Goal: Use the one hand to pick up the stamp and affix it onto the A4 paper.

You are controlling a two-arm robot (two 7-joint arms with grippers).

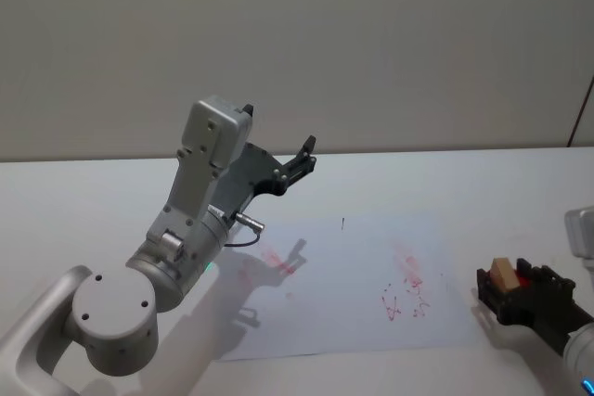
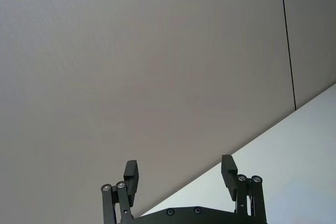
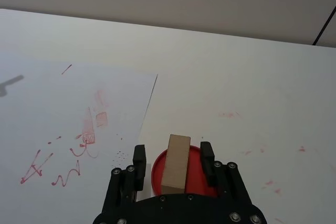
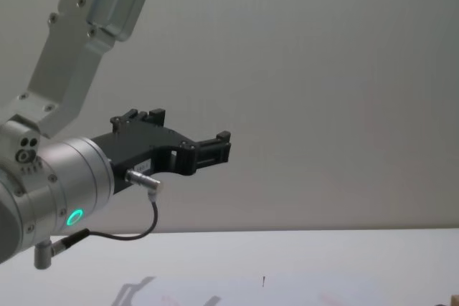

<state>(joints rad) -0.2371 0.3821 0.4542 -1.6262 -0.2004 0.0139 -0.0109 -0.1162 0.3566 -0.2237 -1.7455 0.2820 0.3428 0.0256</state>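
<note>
The right pincer (image 3: 172, 153) stands apart astride the stamp (image 3: 176, 167), which rests upright on a red pad (image 3: 195, 178) just beside the A4 paper (image 3: 68, 103). The block is judged light and rigid; its flat sides should be clamped. The left pincer (image 2: 180, 174) is parked aloft, apart.

Tan stamp (image 3: 176, 163) stands on red pad (image 3: 195, 178) beside red-marked A4 paper (image 3: 79, 103).

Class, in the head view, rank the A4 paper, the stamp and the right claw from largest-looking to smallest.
1. A4 paper
2. right claw
3. stamp, standing inside the open claw
</note>
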